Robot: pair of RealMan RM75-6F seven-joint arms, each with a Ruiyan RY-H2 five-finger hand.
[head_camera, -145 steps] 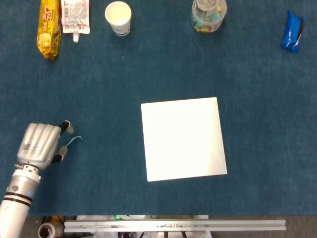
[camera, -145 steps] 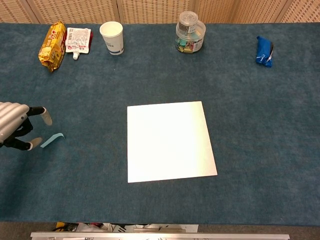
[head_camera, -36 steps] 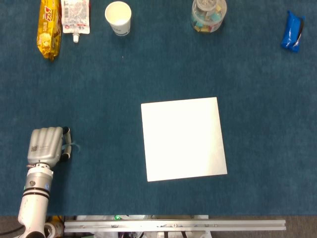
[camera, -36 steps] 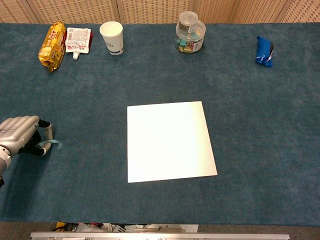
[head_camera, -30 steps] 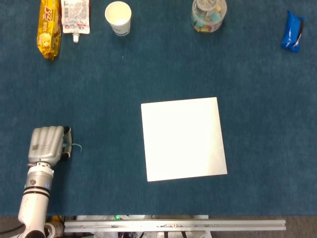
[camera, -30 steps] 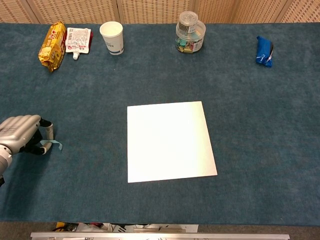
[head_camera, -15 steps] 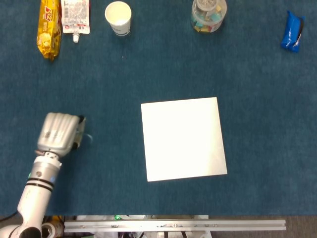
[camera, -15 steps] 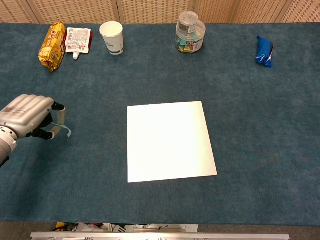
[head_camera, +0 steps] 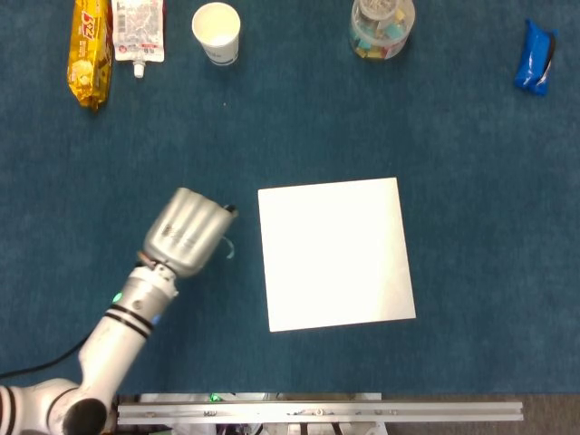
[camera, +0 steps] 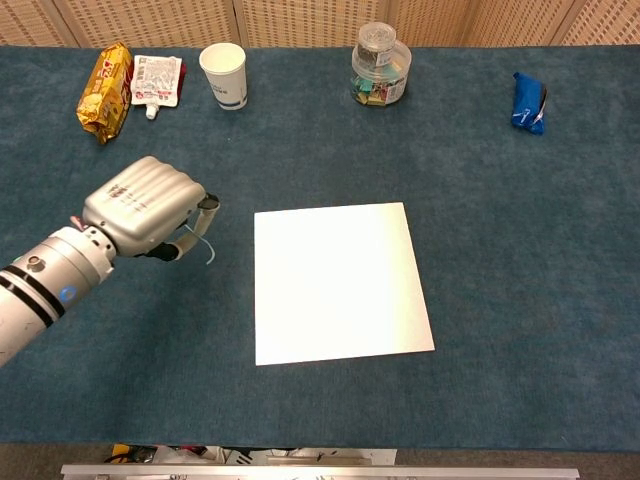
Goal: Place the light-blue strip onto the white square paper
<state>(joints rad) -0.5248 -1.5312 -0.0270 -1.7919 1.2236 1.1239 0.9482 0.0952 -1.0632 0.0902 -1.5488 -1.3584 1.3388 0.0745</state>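
In the head view the left hand (head_camera: 188, 234) hangs over the blue table (head_camera: 471, 227) just left of the white square paper (head_camera: 335, 254), knuckles up, its fingers (head_camera: 224, 213) curled together. The light-blue strip (head_camera: 227, 246) shows only as a thin pale curl poking out beneath the fingers on the paper's side, apart from the paper's left edge; most of it is hidden under the hand, so the grip itself is hard to make out here. Along the far edge sit one yellow snack bag (head_camera: 90, 50), one white pouch (head_camera: 139, 32), one paper cup (head_camera: 217, 33), one clear jar (head_camera: 381, 26) and one blue packet (head_camera: 535, 58). In the chest view the left hand (camera: 150, 208) is seen from the side, its fingers (camera: 206, 208) pinching the light-blue strip (camera: 201, 238), which loops down from the fingertips, left of the white square paper (camera: 340, 282) and not touching it. The forearm is cut off at the left frame edge. The right hand appears in neither view.
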